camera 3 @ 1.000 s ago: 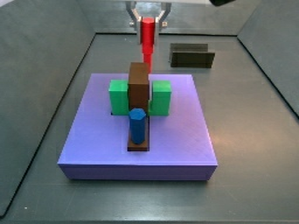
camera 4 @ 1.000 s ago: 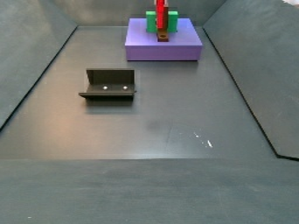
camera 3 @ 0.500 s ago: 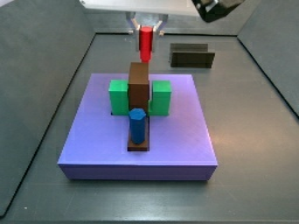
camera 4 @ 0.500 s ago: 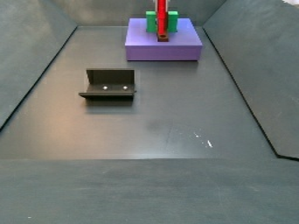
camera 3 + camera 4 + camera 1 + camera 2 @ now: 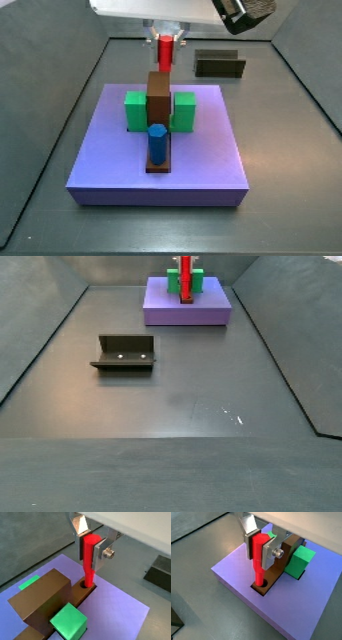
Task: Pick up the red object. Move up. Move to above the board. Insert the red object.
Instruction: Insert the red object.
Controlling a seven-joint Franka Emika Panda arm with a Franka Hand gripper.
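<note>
My gripper [image 5: 89, 548] is shut on the red object [image 5: 89, 562], a slim red peg held upright. Its lower tip is just beside a hole at the end of the brown strip [image 5: 47, 599] on the lavender board [image 5: 117, 609]. In both wrist views the silver fingers [image 5: 273, 551] clamp the peg's [image 5: 258, 559] upper half. In a side view the gripper [image 5: 166, 33] stands over the board's [image 5: 201, 155] far end, and the peg [image 5: 166, 52] drops behind the raised brown block [image 5: 159, 95]. The other side view shows the peg [image 5: 185, 281] on the board [image 5: 201, 313].
Two green blocks [image 5: 136, 110] [image 5: 185, 110] flank the brown block. A blue hexagonal peg [image 5: 158, 143] stands in the strip's near end. The dark fixture [image 5: 219, 66] stands on the grey floor beyond the board; it also shows in the other side view [image 5: 124, 353].
The gripper has moved down with the red peg in it. Less of the peg shows above the brown block now. Nothing else moved.
</note>
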